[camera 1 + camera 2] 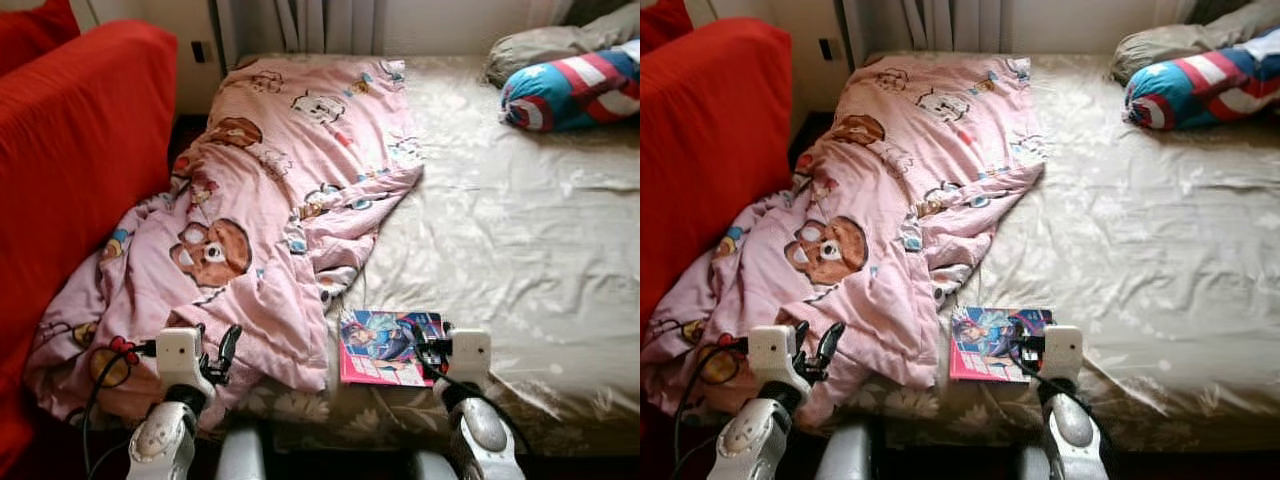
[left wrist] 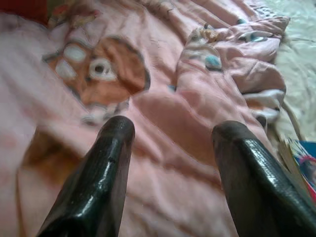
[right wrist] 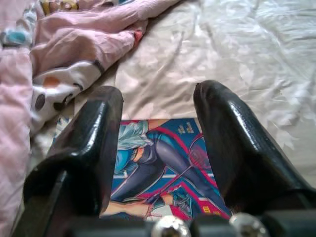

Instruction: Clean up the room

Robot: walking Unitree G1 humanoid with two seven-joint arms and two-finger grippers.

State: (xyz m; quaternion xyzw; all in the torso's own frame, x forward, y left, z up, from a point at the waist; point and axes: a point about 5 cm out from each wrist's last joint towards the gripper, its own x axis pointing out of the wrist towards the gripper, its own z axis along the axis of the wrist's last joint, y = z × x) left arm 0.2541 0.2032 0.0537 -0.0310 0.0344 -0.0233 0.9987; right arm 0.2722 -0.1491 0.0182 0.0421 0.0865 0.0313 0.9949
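1. Over the bed's near edge, the right gripper (image 3: 158, 148) hangs just above the comic (image 1: 385, 347), fingers apart — nothing gripped.
2. The left gripper (image 2: 170, 163), also spread and empty, hovers over the blanket (image 1: 260, 220).
3. The blanket lies rumpled across the bed (image 1: 520, 230) — tidying looks barely begun.
4. A pillow (image 1: 575, 88) rests at the head.

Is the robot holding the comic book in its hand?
No, the right gripper hangs open above the comic book, which lies flat on the bed sheet, with neither finger touching it.
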